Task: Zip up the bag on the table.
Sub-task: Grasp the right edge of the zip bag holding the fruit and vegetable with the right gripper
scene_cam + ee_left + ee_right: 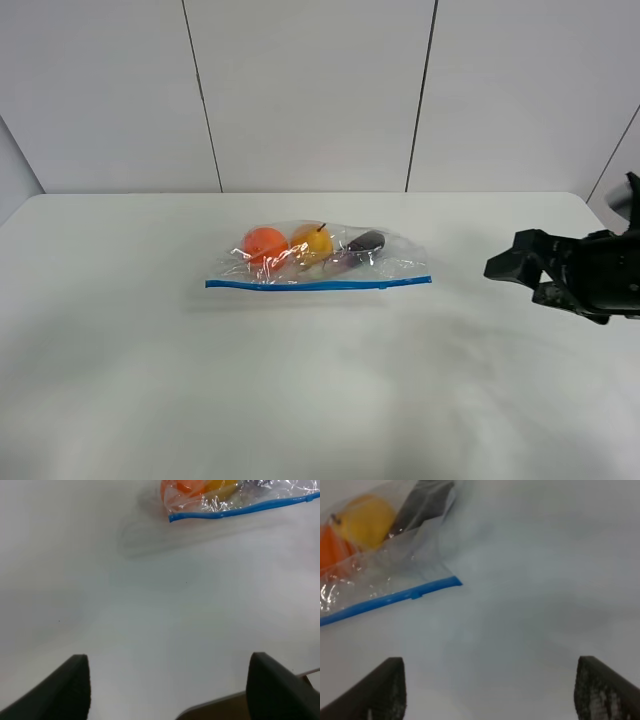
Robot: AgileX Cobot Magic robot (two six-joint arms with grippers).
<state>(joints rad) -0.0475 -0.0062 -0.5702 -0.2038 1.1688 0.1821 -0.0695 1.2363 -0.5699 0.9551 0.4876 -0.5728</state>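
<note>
The bag (pixel 320 258), clear crinkly plastic, lies flat at the middle of the white table (pixel 300 400). Orange, yellow and dark purple fruit show through it. Its blue zipper strip (pixel 318 284) runs along the near edge. My right gripper (pixel 515 280) is open and empty, above the table to the right of the bag and apart from it. The right wrist view shows the strip's right end (pixel 390 599) ahead of the open gripper (pixel 490 690). My left gripper (pixel 167 685) is open and empty, well short of the bag's left end (pixel 235 492). It is out of the high view.
A grey panelled wall (pixel 310 90) stands behind the table's far edge. In the left wrist view a brown strip (pixel 215 707) shows between the fingertips, at the table's near edge. The right arm's black body (pixel 605 280) reaches in from the right edge.
</note>
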